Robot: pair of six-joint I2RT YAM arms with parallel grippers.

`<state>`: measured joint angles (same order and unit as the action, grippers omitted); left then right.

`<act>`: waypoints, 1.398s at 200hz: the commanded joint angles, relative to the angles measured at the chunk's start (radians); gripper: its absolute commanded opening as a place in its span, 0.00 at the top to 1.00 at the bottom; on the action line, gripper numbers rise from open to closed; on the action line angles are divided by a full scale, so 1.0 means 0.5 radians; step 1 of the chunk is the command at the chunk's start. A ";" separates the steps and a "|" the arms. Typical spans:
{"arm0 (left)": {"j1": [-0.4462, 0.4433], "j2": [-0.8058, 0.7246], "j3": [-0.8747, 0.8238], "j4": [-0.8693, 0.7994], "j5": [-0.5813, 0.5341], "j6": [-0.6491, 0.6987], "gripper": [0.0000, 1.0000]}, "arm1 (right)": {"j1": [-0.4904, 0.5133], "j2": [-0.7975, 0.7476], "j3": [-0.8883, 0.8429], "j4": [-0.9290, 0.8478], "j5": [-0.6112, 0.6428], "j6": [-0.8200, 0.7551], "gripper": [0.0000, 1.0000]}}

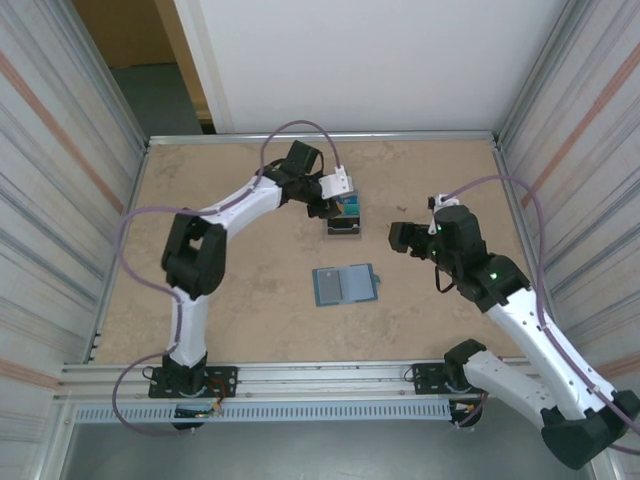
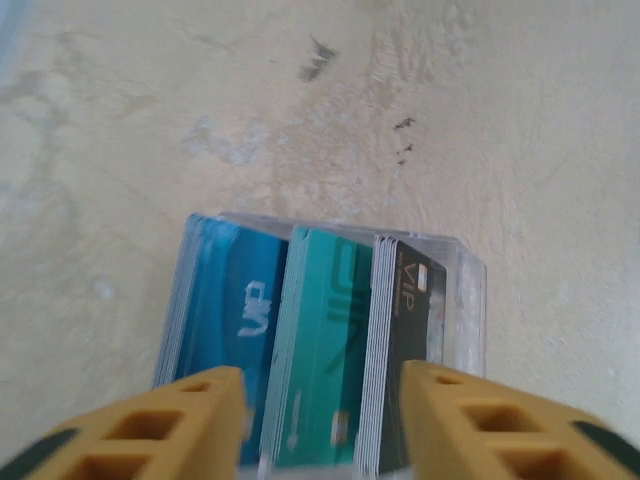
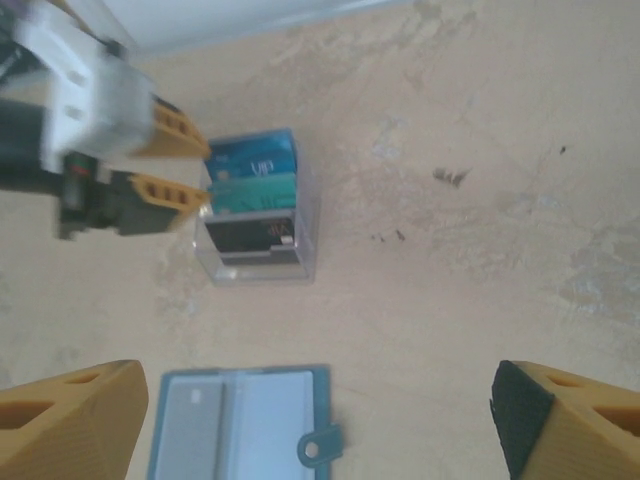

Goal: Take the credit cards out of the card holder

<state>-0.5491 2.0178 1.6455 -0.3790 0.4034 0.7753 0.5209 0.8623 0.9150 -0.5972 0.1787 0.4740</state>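
Top external, left claw [image 1: 337,205] poised over card stand [image 1: 346,226]

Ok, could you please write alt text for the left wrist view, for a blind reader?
Three packs of cards, blue, teal and black, stand side by side in a clear stand on a beige table. The left hand is close to them, and its two yellow fingers, held apart, show at the bottom corners.

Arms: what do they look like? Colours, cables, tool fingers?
Left arm and right arm: white shells, black joints, a lilac cable looping along each; green light on the right. Left tool: orange-yellow fingers with rectangular cut-outs. Right tool: same, one finger black-padded.
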 commanded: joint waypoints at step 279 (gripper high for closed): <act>0.221 -1.961 -2.131 0.771 -1.421 -2.049 0.01 | 0.888 1.979 0.545 -0.008 -0.284 0.251 0.47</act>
<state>-0.4438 1.0298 0.5720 0.0048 -0.2825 -0.2337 0.9661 1.8362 1.2079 -0.5991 0.0528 0.5915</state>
